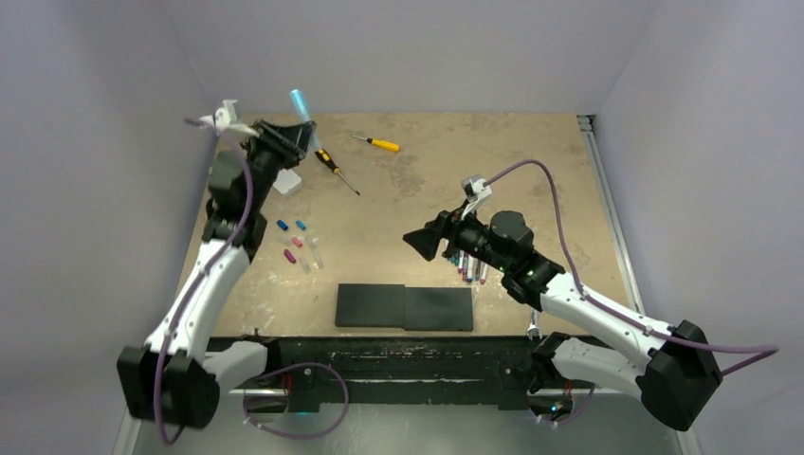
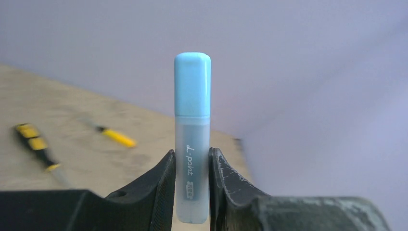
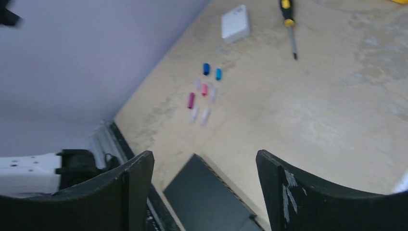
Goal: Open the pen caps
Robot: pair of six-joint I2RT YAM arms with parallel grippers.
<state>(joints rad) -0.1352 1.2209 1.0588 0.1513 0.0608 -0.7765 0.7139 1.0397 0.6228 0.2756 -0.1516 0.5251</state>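
Note:
My left gripper [image 1: 296, 131] is raised at the back left and shut on a pen, which points up. In the left wrist view my fingers [image 2: 163, 187] clamp the frosted barrel [image 2: 192, 168], and the light blue cap [image 2: 192, 84] sits on its top end. My right gripper [image 1: 420, 243] is open and empty above the table's middle; the right wrist view [image 3: 204, 163] shows the jaws wide apart. Loose caps lie on the table: blue [image 3: 206, 69], light blue [image 3: 218, 73], pink [image 3: 204, 89], magenta [image 3: 191, 100]. Several pens [image 1: 469, 267] lie under my right arm.
A yellow screwdriver [image 1: 377, 143] and a black-and-yellow screwdriver [image 1: 334, 169] lie at the back. A white box [image 1: 289, 182] sits by my left arm. A flat black slab [image 1: 405, 307] lies near the front edge. Walls close in on three sides.

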